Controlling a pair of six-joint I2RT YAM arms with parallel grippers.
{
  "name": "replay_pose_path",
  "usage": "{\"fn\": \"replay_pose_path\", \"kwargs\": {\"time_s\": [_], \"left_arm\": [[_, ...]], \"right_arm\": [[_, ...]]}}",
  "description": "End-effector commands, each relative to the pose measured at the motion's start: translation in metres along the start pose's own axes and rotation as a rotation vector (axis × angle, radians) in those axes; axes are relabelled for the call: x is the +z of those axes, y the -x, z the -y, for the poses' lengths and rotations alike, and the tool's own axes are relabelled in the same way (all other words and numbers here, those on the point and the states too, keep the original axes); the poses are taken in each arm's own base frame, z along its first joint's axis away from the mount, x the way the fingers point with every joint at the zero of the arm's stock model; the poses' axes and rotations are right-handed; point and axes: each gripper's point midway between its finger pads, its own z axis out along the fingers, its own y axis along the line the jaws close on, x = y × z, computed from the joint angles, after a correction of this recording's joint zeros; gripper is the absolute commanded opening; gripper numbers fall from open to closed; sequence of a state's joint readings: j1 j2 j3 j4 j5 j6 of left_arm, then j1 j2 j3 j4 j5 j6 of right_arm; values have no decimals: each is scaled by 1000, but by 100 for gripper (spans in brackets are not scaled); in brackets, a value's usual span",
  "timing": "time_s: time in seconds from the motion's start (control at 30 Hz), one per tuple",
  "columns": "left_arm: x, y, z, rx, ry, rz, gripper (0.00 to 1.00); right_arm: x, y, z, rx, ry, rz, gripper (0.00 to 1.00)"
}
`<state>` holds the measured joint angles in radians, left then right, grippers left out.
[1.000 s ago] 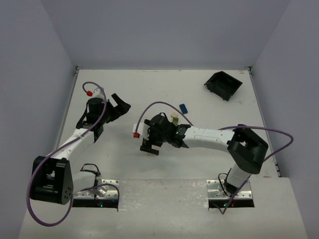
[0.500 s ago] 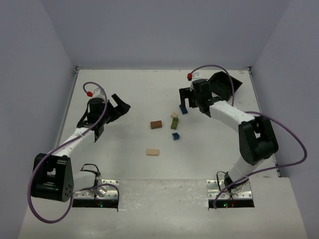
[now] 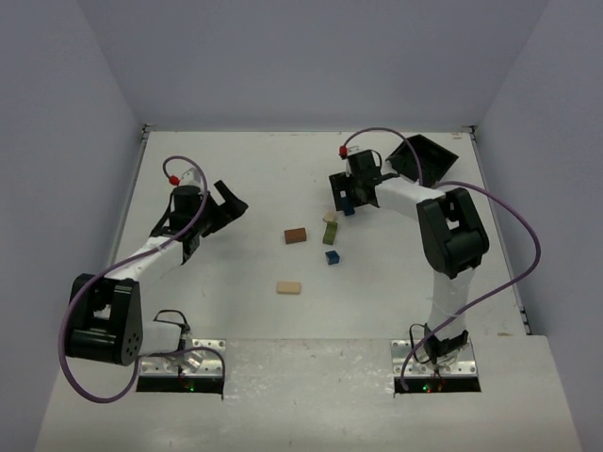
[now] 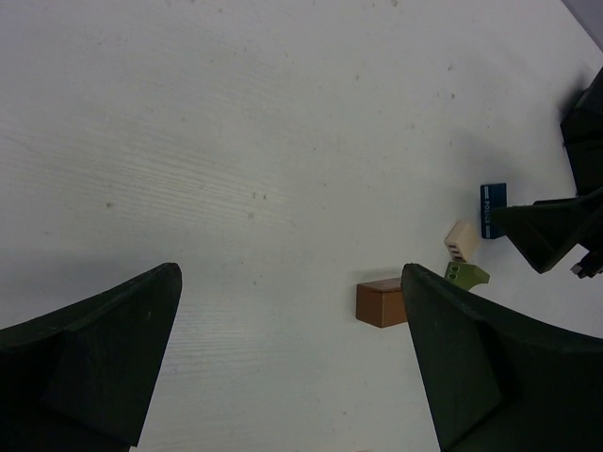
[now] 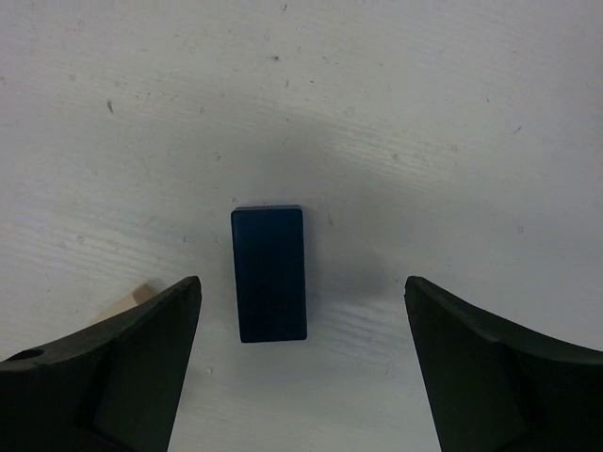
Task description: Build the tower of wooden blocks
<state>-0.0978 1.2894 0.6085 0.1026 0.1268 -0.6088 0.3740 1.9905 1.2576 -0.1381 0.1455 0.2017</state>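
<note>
blue block (image 5: 269,273) lies below right gripper (image 3: 343,201)

A white table (image 3: 236,169) with a faint wood grain and a few dark specks spreads out between and ahead of the fingers (image 4: 94,367) of the left gripper (image 4: 290,273), and likewise between the fingers (image 5: 113,367) of the right gripper (image 5: 301,282). Plain lilac-grey walls (image 3: 311,56) rise at its far edge and along both sides, well beyond all the fingers, and a paler step (image 3: 311,377) lies behind them at the near edge. The light is soft and even, casting only a dim grey shade on the board between the right fingers.
</note>
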Motion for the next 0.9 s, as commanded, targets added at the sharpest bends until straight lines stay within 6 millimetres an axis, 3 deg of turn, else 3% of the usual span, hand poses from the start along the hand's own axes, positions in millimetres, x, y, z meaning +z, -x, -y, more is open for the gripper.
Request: {"fn": "replay_pose_path", "kwargs": {"time_s": [0.0,0.17,0.23,0.43,0.47,0.57,0.63,0.7,0.73,0.77,0.8,0.87], "left_arm": [[4,21,19,24,-46,55,100],[6,20,19,25,-47,48,100],[6,20,18,25,-45,47,100],[6,21,19,28,-49,48,100],[6,22,20,28,-51,50,100],[7,22,20,30,-43,40,100],[5,20,19,31,-41,32,100],[4,18,19,32,-42,26,100],[2,17,19,33,-44,24,100],[0,17,21,36,-50,24,100],[-2,17,22,39,-54,22,100],[-7,17,23,41,-60,25,100]], "right_arm": [[8,12,2,-23,3,21,80],[15,2,-1,-29,18,-4,66],[16,0,-1,-33,23,-11,40],[7,10,-17,-118,136,47,6],[5,12,-16,-117,135,53,6],[-19,41,-29,-203,212,165,2],[-49,58,-39,-322,259,257,1],[-77,53,-64,-441,343,309,2],[-97,60,-70,-515,353,363,2],[-108,55,-80,-563,369,378,2],[-119,38,-99,-625,391,366,2],[-133,15,-114,-696,368,337,2]]}}
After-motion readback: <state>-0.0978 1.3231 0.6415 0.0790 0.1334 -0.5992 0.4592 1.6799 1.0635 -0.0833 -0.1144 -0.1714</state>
